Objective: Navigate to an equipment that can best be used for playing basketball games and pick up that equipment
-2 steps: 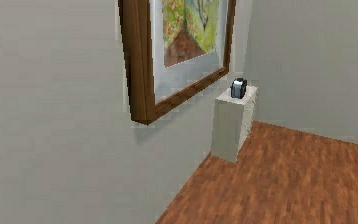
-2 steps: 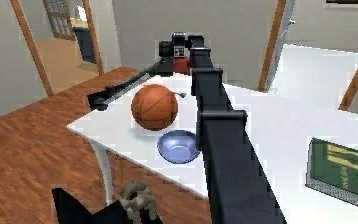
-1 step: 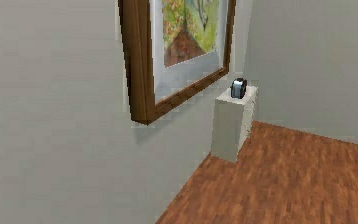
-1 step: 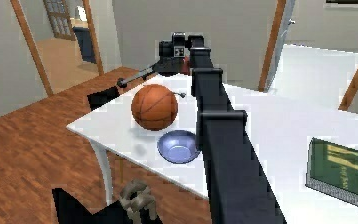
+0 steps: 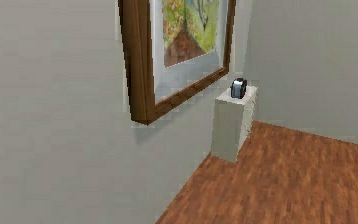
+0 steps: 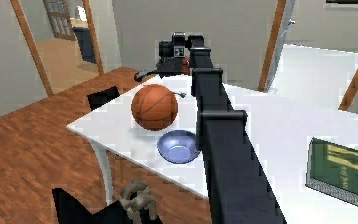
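An orange basketball [image 6: 154, 106] rests on a white table [image 6: 277, 120] in the arm side view. The dark arm [image 6: 222, 130] rises from the bottom edge and reaches out across the table. Its gripper [image 6: 147, 71] shows just above and beyond the ball, with the two white marker squares [image 6: 187, 42] on it. I cannot tell whether the gripper holds anything, nor whether it touches the ball.
A blue bowl [image 6: 179, 146] lies beside the ball, a green book [image 6: 339, 165] at the table's right. Dark chairs [image 6: 102, 97] stand at the table's left side; an open doorway [image 6: 67, 40] beyond. Ahead: a grey wall, a framed picture [image 5: 177, 45], a white pedestal [image 5: 233, 122] with a small dark object [image 5: 238, 88].
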### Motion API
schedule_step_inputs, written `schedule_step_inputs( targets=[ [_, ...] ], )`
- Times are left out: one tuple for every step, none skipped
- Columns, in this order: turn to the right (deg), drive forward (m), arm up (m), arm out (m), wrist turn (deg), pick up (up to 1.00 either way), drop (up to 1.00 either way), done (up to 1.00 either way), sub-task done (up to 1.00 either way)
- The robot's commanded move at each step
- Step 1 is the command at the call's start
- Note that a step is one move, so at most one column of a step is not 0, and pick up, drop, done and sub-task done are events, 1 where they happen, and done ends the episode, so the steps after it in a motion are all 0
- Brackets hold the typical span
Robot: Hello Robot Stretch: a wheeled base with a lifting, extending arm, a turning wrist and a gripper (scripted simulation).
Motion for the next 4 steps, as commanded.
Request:
schedule_step_inputs(
  targets=[
    [0.0,0.00,-0.20,0.00,0.0,0.00,0.00,0.00,0.00],
    [0.0,0.00,0.00,0.00,0.0,1.00,0.00,0.00,0.00],
    [0.0,0.00,0.10,0.00,0.0,0.00,0.00,0.00,0.00],
    [0.0,0.00,0.00,0.00,0.0,0.00,0.00,1.00,0.00]
  ],
)
